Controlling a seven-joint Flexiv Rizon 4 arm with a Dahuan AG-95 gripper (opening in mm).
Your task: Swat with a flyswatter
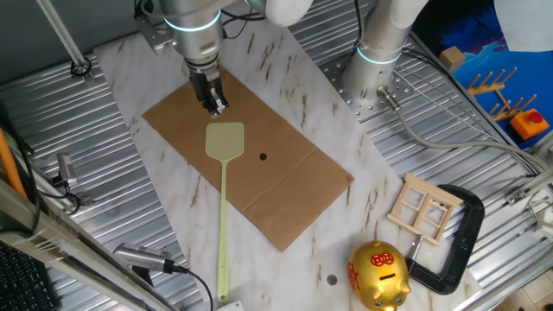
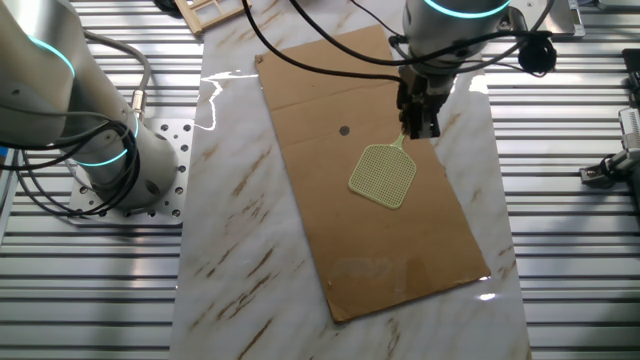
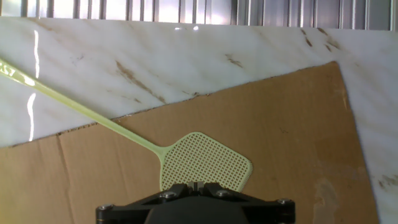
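Observation:
The pale yellow-green flyswatter lies flat, its mesh head on the brown cardboard sheet and its long handle running towards the table's front edge. My gripper hangs well above the cardboard by the far edge of the head, fingers together and holding nothing. A small black dot sits on the cardboard right of the head. In the other fixed view the gripper covers the start of the handle above the head. In the hand view the head lies just ahead of the fingertips.
The cardboard lies on a marble board. A gold piggy bank, a small wooden frame and a black clamp sit at the front right. A second arm's base stands at the back right.

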